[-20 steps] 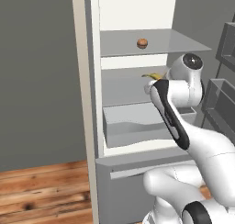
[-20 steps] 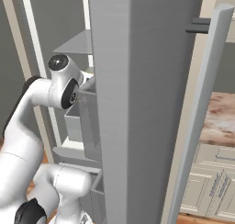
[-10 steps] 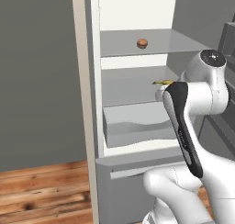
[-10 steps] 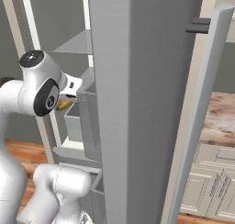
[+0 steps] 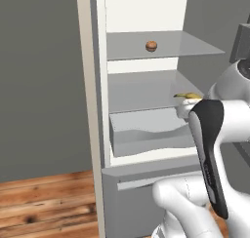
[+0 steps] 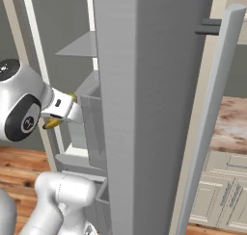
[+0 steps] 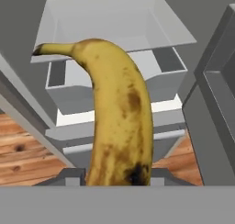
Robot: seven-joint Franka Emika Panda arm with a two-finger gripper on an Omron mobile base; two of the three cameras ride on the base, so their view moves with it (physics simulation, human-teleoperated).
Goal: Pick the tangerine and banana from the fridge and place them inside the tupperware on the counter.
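While the tangerine (image 5: 151,46) sat on the upper shelf (image 5: 161,47)

The gripper (image 7: 117,177) clamped the banana (image 7: 114,117) outside the fridge (image 5: 146,110), above its drawer (image 7: 114,81).

The tangerine (image 5: 151,46) lies on the fridge's (image 5: 146,17) upper shelf (image 5: 185,47), above the drawer (image 5: 141,134).
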